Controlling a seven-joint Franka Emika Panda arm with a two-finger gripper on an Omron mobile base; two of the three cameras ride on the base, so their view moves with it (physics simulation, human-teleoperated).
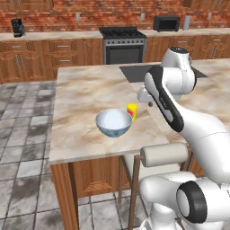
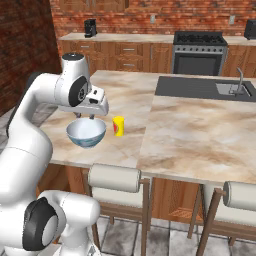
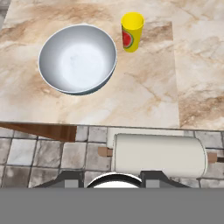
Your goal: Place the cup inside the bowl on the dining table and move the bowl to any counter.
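Note:
The bowl (image 1: 113, 122) (image 2: 86, 132) (image 3: 78, 59), white inside and blue-grey outside, stands upright near the front edge of the dining table (image 1: 90, 90) (image 2: 190, 130) (image 3: 144, 96). The small yellow cup (image 1: 131, 111) (image 2: 118, 126) (image 3: 131, 31) with a red patch stands upright just beside the bowl, apart from it. My gripper (image 2: 85, 116) (image 3: 111, 179) hangs above the table's front edge, short of the bowl and to its right, and well above it. Its fingers stand apart with nothing between them.
A padded stool back (image 1: 164, 154) (image 2: 114, 178) (image 3: 159, 155) sits right under the table's front edge below my hand. A dark sink (image 2: 232, 89) is set into the table's far right. The counter (image 1: 54, 35) (image 2: 125, 37) and a stove (image 1: 122, 33) line the brick wall behind.

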